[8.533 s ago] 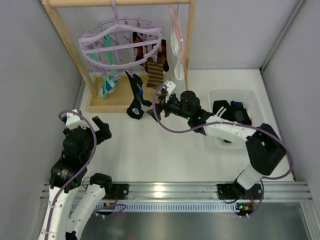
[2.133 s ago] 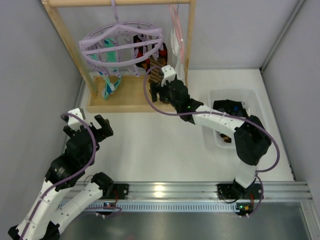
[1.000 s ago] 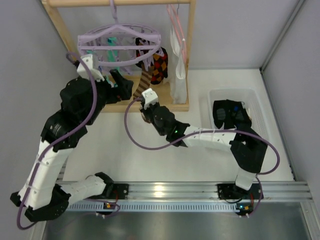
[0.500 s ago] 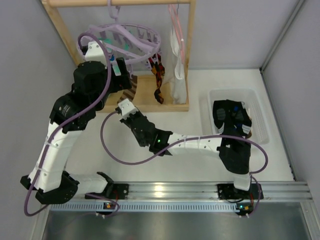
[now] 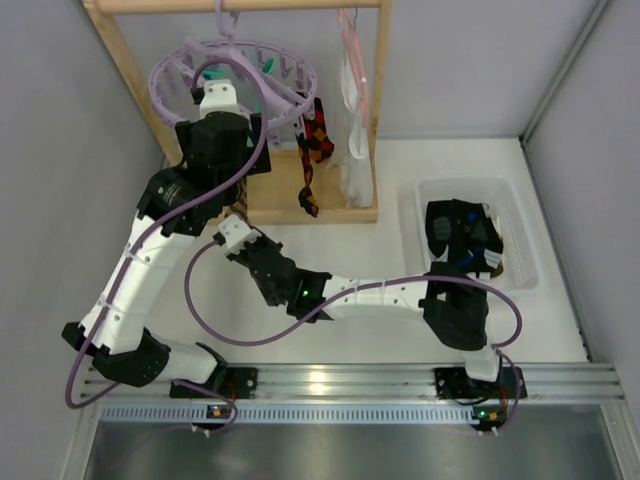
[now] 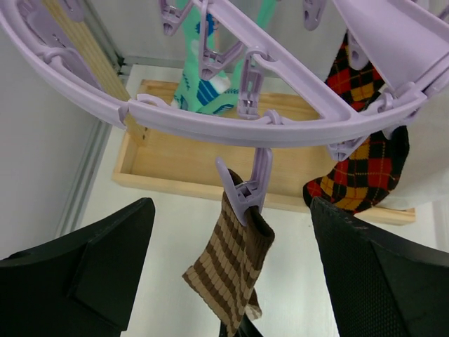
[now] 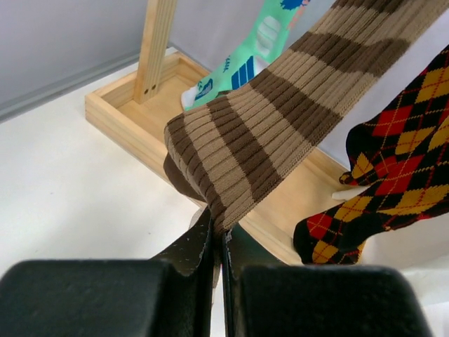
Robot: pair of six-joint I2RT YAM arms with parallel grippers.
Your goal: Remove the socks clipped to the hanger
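The right gripper (image 7: 219, 242) is pressed together on the lower end of the brown striped sock (image 7: 280, 133). It pinches the fabric low down, so the sock runs up at a slant to its clip (image 6: 245, 189). That looks to me like the reason for the hold: a pull on the sock meant to draw it out of the clip.

The left gripper (image 6: 228, 277) sits right under the hanger (image 6: 210, 123), which hangs from the wooden rack (image 5: 125, 60). Its fingers are spread wide on either side of that same clip and touch nothing. I cannot tell whether it is placed there to steady the ring or to squeeze the clip.

3 socks are clipped to the ring:
- The striped one is at the near edge.
- A black one with red and orange diamonds (image 6: 365, 161) is just beside it.
- A mint one with blue and white marks (image 6: 203, 91) is further back.

The striped sock is ribbed and soft, and it is folded over where it is pinched. Dark socks (image 5: 460, 228) lie in the white bin (image 5: 430, 190), well apart to the right.
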